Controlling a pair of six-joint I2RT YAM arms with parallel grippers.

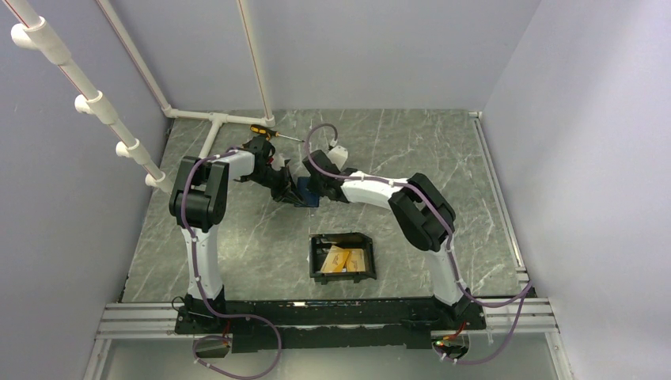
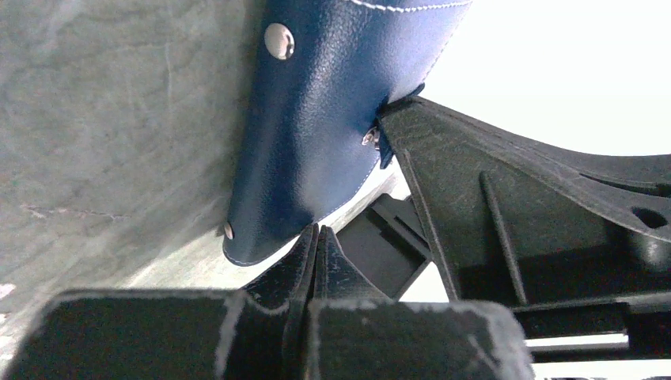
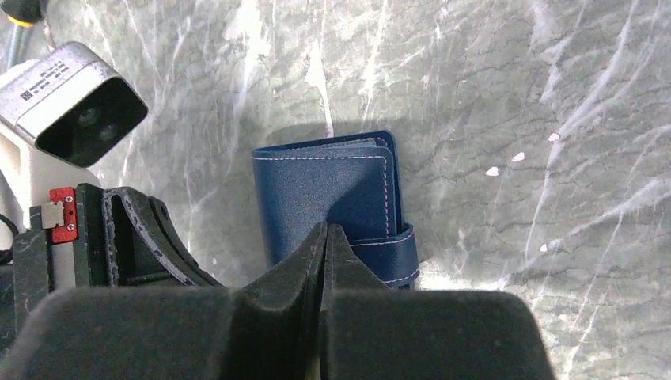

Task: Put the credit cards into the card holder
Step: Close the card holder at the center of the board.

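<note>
Item 1, tabletop (image 1: 443,158): grey marbled slab, as I see it from the overhead view.

Item 2, card holder (image 1: 316,257): shallow black open tray, lying near the front middle of the tabletop, between the two arm bases and well apart from both tools.

Item 3, credit cards (image 1: 346,260): orange-gold, lying flat inside the card holder and overlapping. I cannot count them from here.

Item 4, wallet (image 3: 332,194): dark blue with pale stitching, folded, strap wrapped round its side, flat on the tabletop at 11 o'clock from the card holder. A metal snap shows on it in the left wrist view.

Item 5, left tool (image 2: 315,236): fingers pressed together with nothing seen between them, tip just beside the wallet's lower corner, coming in from the wallet's 9 o'clock side.

Item 6, right tool (image 3: 326,233): fingers likewise closed tight and empty as far as I can see, tip over the wallet's near edge. The two tools sit close together at the wallet.

Item 7, screwdriver (image 1: 265,131): yellow-and-black handle, on the tabletop at 11 o'clock from the wallet.
</note>
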